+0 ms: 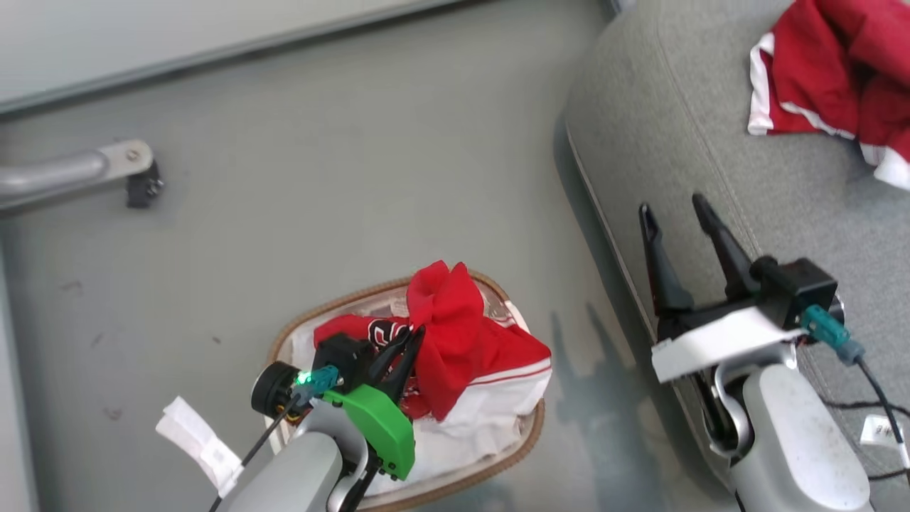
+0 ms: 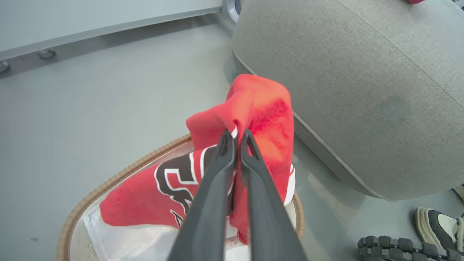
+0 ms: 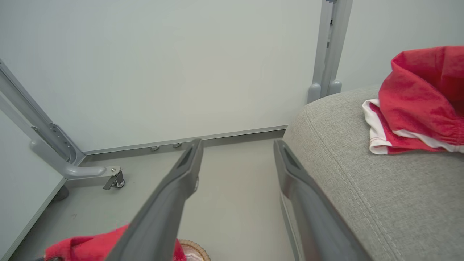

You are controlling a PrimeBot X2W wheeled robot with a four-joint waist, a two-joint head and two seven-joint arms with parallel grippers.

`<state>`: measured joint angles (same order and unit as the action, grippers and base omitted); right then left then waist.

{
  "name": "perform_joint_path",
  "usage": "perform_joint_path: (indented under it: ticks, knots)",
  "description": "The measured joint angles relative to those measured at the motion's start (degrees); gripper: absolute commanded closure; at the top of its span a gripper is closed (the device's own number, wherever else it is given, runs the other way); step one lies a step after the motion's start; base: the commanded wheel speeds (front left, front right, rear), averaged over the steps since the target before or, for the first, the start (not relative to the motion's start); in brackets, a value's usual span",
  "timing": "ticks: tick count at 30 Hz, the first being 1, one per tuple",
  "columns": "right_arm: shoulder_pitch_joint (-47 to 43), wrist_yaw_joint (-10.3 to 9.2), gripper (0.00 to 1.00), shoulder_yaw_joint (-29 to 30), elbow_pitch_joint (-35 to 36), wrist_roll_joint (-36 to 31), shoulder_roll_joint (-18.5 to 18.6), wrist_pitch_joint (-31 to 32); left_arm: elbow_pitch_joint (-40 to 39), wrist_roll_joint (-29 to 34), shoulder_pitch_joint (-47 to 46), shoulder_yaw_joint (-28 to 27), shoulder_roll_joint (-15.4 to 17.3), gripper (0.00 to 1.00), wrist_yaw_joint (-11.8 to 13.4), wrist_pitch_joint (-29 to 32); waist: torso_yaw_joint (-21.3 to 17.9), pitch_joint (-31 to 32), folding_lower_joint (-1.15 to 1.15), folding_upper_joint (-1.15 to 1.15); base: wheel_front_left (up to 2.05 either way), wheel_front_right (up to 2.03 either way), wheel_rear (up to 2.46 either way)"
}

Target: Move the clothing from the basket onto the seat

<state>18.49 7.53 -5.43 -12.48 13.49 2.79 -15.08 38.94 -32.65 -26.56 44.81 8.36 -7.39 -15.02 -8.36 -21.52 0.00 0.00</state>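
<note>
A red garment (image 1: 455, 334) with a black-and-white number is pinched and lifted into a peak above the basket (image 1: 522, 444), the rest of it draped over the white liner. My left gripper (image 1: 418, 338) is shut on its fabric. In the left wrist view the left gripper (image 2: 237, 135) pinches the bunched red garment (image 2: 261, 108) over the basket's woven rim (image 2: 108, 183). A second red garment (image 1: 839, 71) with white trim lies on the grey seat (image 1: 675, 142). My right gripper (image 1: 672, 206) hangs open at the seat's edge, holding nothing; its fingers (image 3: 181, 181) stand wide apart beside the seat (image 3: 362, 181).
A metal frame leg with a caster (image 1: 138, 178) stands on the grey floor at the left, along a white wall. A shoe (image 2: 438, 226) rests on the floor beside the seat. A white tag (image 1: 195, 441) hangs by my left arm.
</note>
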Motion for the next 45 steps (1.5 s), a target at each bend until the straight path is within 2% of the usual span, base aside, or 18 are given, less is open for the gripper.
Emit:
perform_joint_path:
  ticks: [10, 20, 28, 31, 38, 45]
  knots:
    - [-5.3, -0.01, 0.0, -0.7, -2.4, 0.2, 0.0, 0.0, -11.2, 5.6, 6.5, -8.5, -0.8, 1.0, 0.0, 0.0, 3.1, 9.6, 0.0, 0.0, 0.0, 0.0, 0.0]
    - [-10.3, -0.01, 0.0, -2.5, -4.0, 0.4, 0.0, 0.0, -18.5, 8.2, 7.7, -13.1, -1.9, 1.0, 0.0, 0.0, 4.5, 17.6, 0.0, 0.0, 0.0, 0.0, 0.0]
    - [-12.2, -0.01, 0.0, -4.3, -5.6, -0.4, 0.0, 0.0, -21.0, 9.4, 7.1, -14.7, -2.2, 1.0, 0.0, 0.0, 5.3, 20.9, 0.0, 0.0, 0.0, 0.0, 0.0]
    - [-12.4, 0.0, 0.0, -6.6, -6.1, -1.7, 0.1, 0.0, -21.6, 9.7, 6.7, -14.6, -2.5, 1.0, 0.0, 0.0, 5.7, 21.3, 0.0, 0.0, 0.0, 0.0, 0.0]
    - [-11.9, -0.01, 0.0, -17.1, -8.7, -2.0, 0.0, 0.0, -21.8, 10.1, 5.7, -12.6, -3.2, 1.0, 0.0, 0.0, 7.4, 21.4, 0.0, 0.0, 0.0, 0.0, 0.0]
    - [-5.5, 0.0, 0.0, -26.3, -11.4, 2.7, 0.0, 0.0, -21.6, 9.9, 4.7, -10.8, -3.6, 1.0, 0.0, 0.0, 9.5, 21.0, 0.0, 0.0, 0.0, 0.0, 0.0]
